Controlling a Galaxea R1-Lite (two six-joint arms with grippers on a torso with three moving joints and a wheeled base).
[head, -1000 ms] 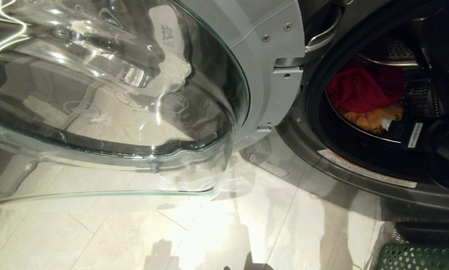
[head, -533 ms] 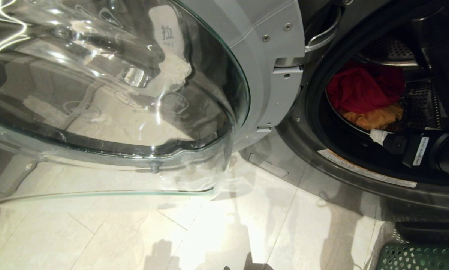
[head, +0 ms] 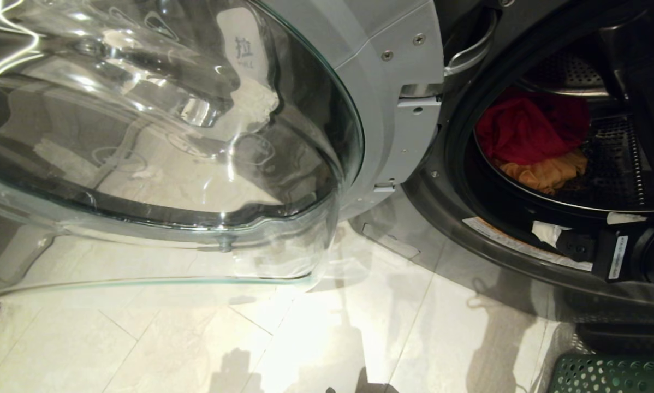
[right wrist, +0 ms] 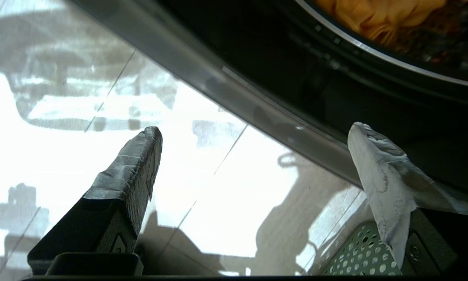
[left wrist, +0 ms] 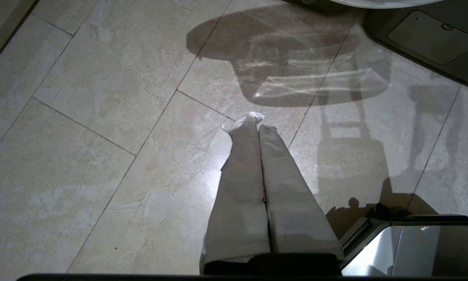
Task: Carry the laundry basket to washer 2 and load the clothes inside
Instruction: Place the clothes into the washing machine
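At the washer's lower door rim, the right tool (head: 548, 232) sits just outside the drum opening, fingers spread wide and grasping nothing. Taped fingertips (right wrist: 374, 171) show only floor and rim between them.

Key relation: the laundry basket (head: 611, 374) lies below and slightly right of the right tool, on the floor at the washer's foot. The green perforated rim (right wrist: 355, 253) shows right under that tool in the right wrist view. So, in my judgement, the next reach is down and back, away from the drum.

Already in the drum (head: 611, 164): red garment (head: 523, 134) on top, orange garment (head: 548, 172) beneath it, both well inside, toward the opening's left side. Basket contents aren't visible, so can't tell what's left to load.

Left tool (left wrist: 259, 128) is clenched, empty, parked over bare floor tile (left wrist: 101, 117), well away from the basket. Right arm is clearly nearer.

Obstacles: the open glass door (head: 168, 136) swings out to the left, not in the right arm's path. Door rim and gasket (head: 458, 164) sit close above the tool. Risk is clipping the rim on the way down.
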